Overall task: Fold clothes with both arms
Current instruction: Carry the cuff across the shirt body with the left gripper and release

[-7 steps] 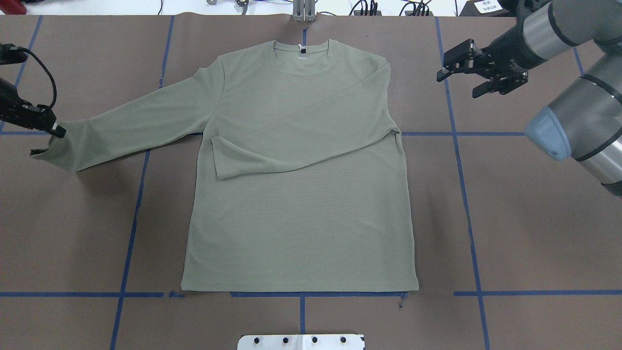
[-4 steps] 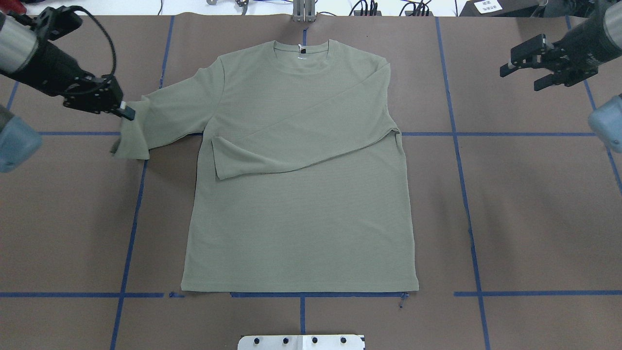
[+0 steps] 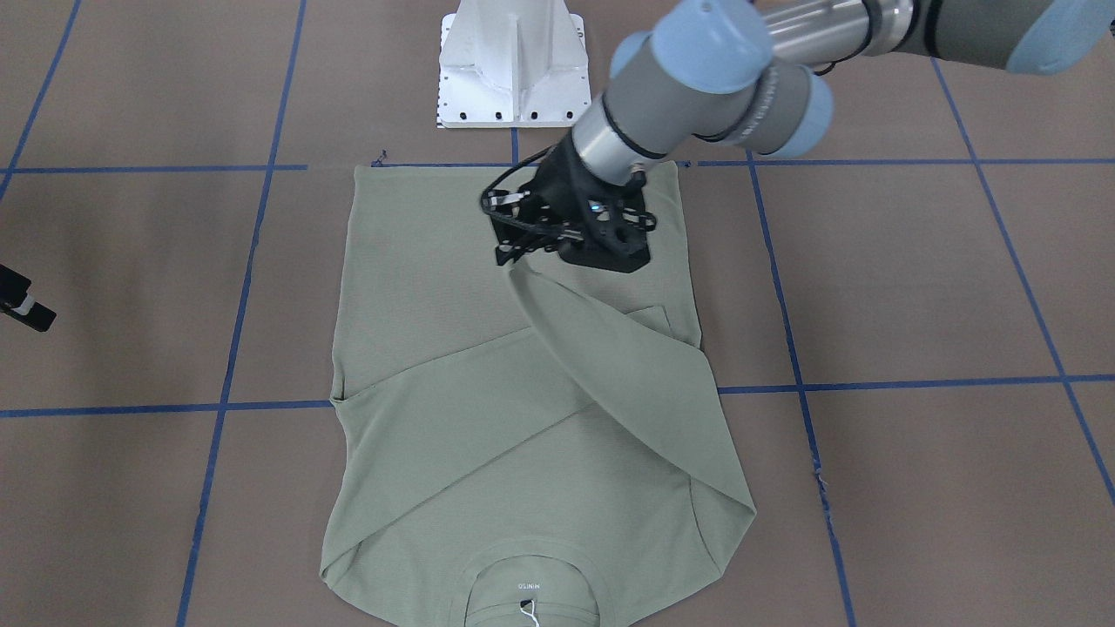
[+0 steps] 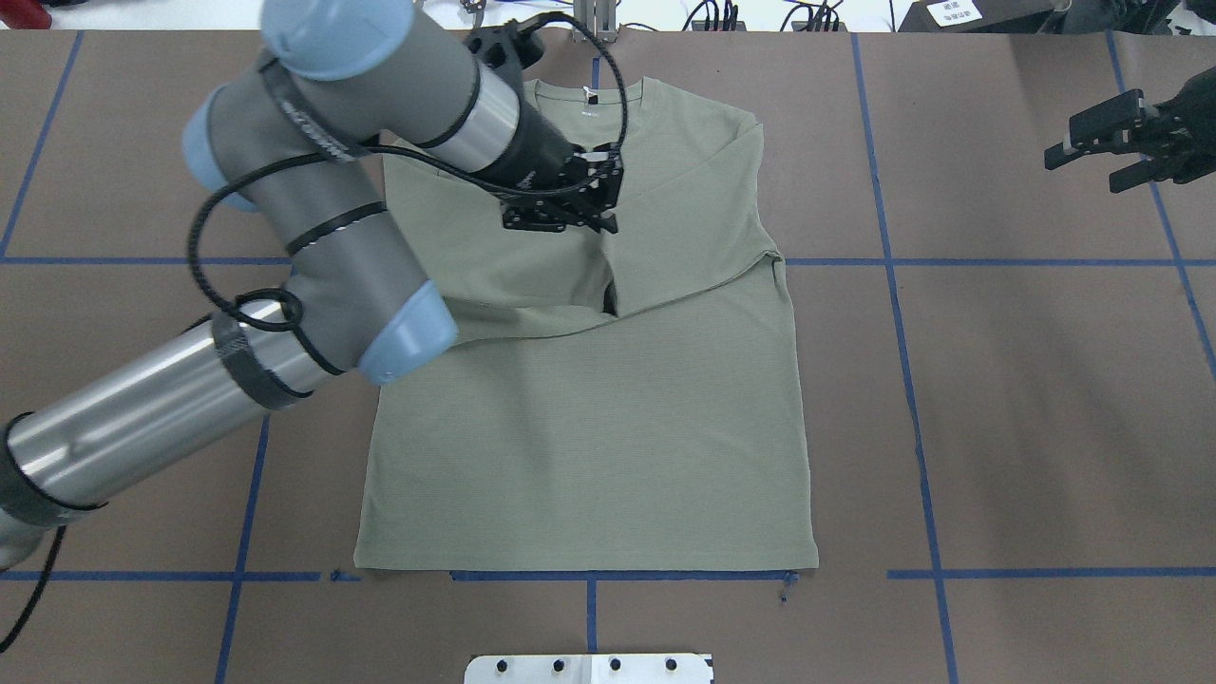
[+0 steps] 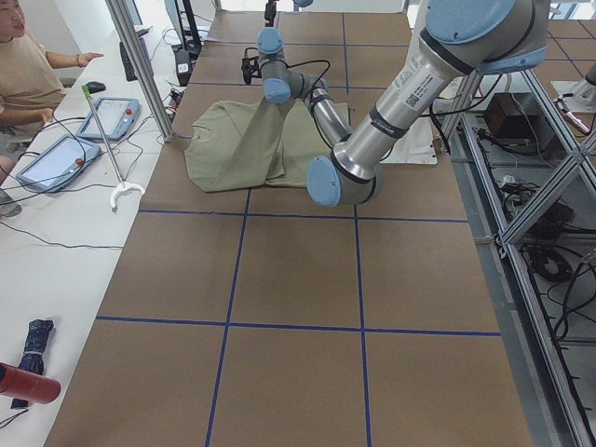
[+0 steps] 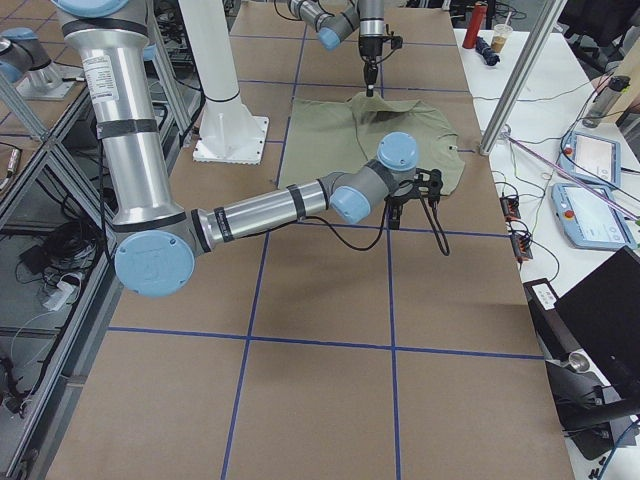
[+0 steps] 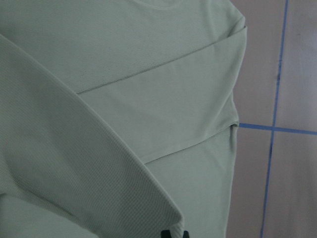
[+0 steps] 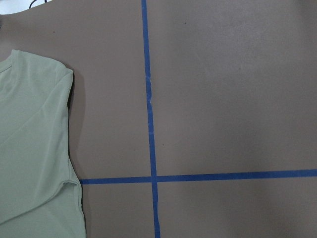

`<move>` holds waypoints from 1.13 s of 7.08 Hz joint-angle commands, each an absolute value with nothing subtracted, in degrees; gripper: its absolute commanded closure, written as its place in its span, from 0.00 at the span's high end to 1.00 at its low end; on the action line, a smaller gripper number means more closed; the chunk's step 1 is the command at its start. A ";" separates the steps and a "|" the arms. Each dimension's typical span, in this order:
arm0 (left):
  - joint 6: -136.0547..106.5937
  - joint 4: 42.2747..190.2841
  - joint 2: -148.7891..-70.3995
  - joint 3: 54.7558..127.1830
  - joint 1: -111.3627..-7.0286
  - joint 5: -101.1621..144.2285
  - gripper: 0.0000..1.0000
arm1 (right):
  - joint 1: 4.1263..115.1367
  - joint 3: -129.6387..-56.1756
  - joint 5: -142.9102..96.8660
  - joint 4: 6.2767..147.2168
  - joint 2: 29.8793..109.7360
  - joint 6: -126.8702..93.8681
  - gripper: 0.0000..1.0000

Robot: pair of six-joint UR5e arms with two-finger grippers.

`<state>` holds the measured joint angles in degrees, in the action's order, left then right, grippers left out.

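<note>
Since 0.6 s ago, the left hand (image 4: 597, 224) has travelled from beside the shirt (image 4: 589, 437) to a position above its chest. It is clenched on the cuff (image 3: 521, 277) and draws that sleeve across the torso. The right hand (image 4: 1085, 167), fingers spread and holding nothing, has withdrawn toward the edge of the surface (image 4: 1026, 399). Count: one shirt, lying flat at the surface centre; two sleeves, both crossing the torso; two arms; two hands.
</note>
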<state>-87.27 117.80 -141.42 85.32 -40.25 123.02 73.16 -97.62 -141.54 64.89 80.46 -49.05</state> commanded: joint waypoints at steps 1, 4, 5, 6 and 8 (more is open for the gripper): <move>-92.00 127.45 -149.06 72.21 -34.65 113.15 0.00 | 73.39 -97.65 -141.50 64.78 81.04 -48.96 0.99; -92.81 132.80 -151.08 66.09 -30.50 104.85 0.74 | 73.30 -97.21 -140.98 64.86 81.04 -49.13 0.99; -92.81 132.63 -151.17 66.70 -30.50 105.11 0.87 | 72.95 -97.29 -140.37 64.86 80.77 -49.83 1.00; -92.73 132.10 -148.39 71.32 -30.67 105.55 0.87 | 72.08 -97.64 -140.10 64.86 80.68 -50.53 1.00; -90.46 128.44 -138.73 84.23 -32.94 110.27 0.86 | 62.56 -104.36 -132.35 64.86 80.77 -63.12 1.00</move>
